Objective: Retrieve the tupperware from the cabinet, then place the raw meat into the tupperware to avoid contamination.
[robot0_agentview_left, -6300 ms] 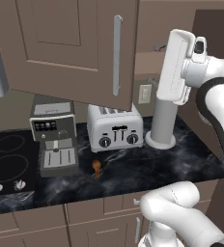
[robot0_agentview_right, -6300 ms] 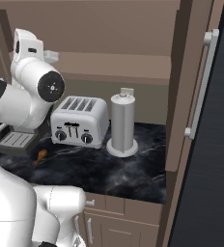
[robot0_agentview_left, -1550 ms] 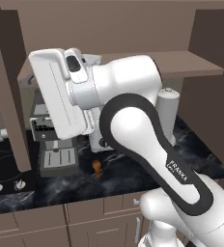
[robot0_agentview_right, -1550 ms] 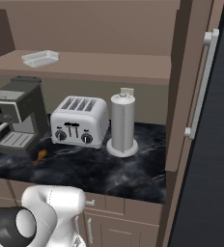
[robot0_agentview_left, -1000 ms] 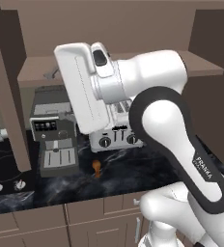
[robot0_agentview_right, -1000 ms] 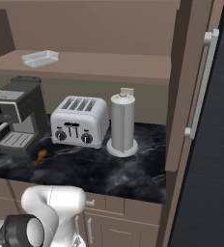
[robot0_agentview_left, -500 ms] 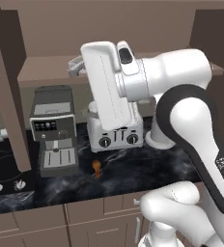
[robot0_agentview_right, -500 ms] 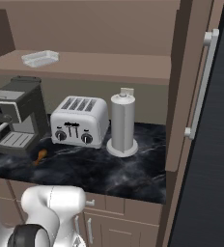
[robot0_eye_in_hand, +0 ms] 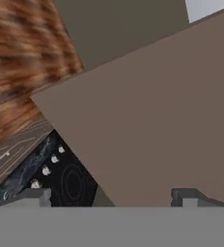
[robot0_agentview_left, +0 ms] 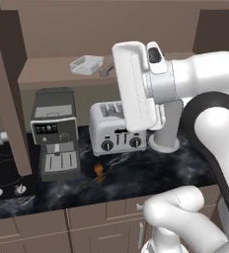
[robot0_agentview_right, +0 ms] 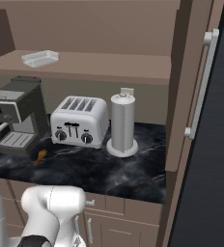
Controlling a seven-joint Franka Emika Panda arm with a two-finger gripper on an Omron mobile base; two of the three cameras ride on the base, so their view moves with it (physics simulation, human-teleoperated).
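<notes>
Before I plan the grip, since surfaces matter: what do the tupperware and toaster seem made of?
The tupperware looks like pale, translucent plastic: thin walls, the shelf showing through. The toaster looks like brushed silver metal with dark knobs, though painted plastic is possible.

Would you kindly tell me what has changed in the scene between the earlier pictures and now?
One cabinet door, partly open at first, now stands wide open, baring the shelf with the tupperware. The arm has swung from left to right across the left base view during the last seconds. The gripper is open and holds nothing. The tupperware, raw meat, toaster, coffee machine and grey cylinder have stayed put.
</notes>
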